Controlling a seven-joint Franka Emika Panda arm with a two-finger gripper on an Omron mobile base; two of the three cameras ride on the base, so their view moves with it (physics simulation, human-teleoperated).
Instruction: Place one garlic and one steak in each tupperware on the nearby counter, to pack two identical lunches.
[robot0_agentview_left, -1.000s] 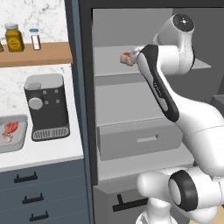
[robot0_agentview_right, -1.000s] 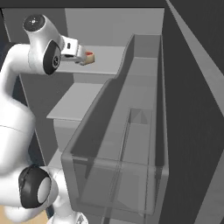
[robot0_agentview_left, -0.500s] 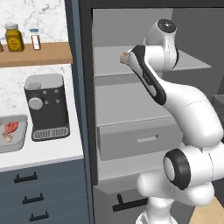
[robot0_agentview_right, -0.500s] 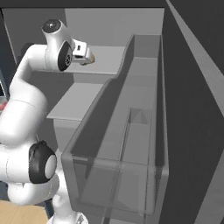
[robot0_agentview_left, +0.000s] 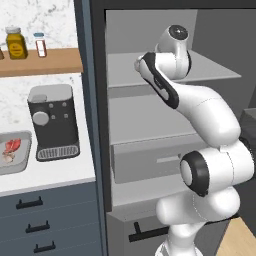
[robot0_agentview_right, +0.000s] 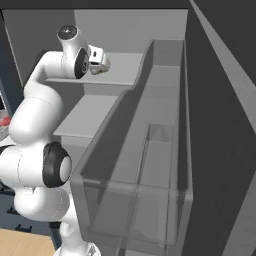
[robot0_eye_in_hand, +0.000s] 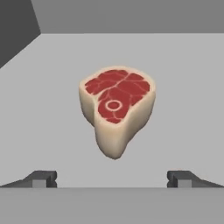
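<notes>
The gripper is wide open and holds nothing; its two dark tips stand far apart at the bottom of the hand view, and a steak lies right between and ahead of them on the grey fridge shelf. Over the last second the arm has swung round and pulled in closer to the shelf, so the hand now points straight at the steak. In the right base view the hand sits just over the upper shelf. That means the robot is lined up for a grab, but it has not touched the steak yet. Off to the side, on the white worktop, one grey tupperware sits beside the black coffee machine. It already has something red and something pale in it, probably a steak and a garlic, though it is too small to be sure. So this steak looks meant for the other lunch.
</notes>
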